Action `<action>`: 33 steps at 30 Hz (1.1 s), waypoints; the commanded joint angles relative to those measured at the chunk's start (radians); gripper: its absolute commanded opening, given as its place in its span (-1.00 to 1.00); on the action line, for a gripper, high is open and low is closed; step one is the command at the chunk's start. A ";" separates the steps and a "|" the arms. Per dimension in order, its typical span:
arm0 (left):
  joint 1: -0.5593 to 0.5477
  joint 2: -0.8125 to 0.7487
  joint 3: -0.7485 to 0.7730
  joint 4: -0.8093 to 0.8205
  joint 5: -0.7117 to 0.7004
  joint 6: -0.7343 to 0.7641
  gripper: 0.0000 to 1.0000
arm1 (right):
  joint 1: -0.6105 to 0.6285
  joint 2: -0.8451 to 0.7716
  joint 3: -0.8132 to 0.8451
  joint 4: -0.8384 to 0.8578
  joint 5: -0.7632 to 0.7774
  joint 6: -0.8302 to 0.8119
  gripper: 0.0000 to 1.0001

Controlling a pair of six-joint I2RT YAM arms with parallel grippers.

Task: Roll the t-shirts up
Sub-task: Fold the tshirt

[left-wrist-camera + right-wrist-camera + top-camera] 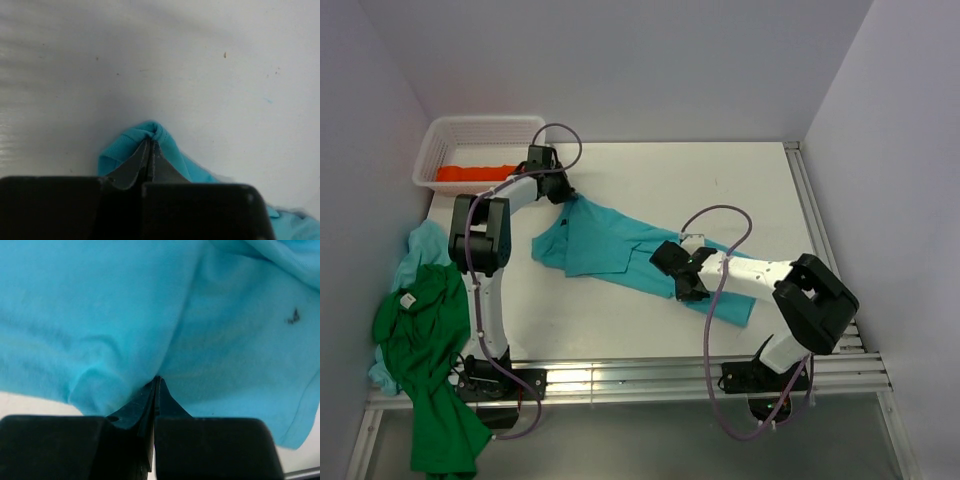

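At centre frame of the top view, a turquoise t-shirt (605, 240) lies spread on the white table (720, 180). My left gripper (151, 146) is clamped on its upper corner. My right gripper (156, 382) is pinched closed on a fold near its lower right edge. At lower left, a green t-shirt (420, 340) overlaps a second turquoise t-shirt (420, 250). At upper left, an orange-red t-shirt (475, 173) lies in the white mesh basket (480, 128).
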 commanded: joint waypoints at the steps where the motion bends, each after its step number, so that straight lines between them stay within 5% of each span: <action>1: -0.016 -0.021 0.010 0.034 -0.040 0.010 -0.99 | 0.082 -0.018 0.027 -0.072 -0.043 0.073 -1.00; 8: -0.069 0.049 0.157 0.013 -0.017 0.039 -0.99 | 0.254 -0.016 0.090 -0.122 -0.067 0.148 -1.00; 19: -0.143 0.251 0.456 0.013 0.112 0.007 -0.99 | 0.463 0.204 0.429 -0.293 0.009 0.154 -1.00; 27: -0.134 0.314 0.546 0.065 0.053 -0.027 -0.99 | 0.371 0.077 0.424 -0.192 0.002 0.021 -0.94; 33: -0.086 0.408 0.658 0.109 0.087 -0.116 -0.99 | 0.159 0.029 0.394 -0.122 -0.040 -0.085 -0.94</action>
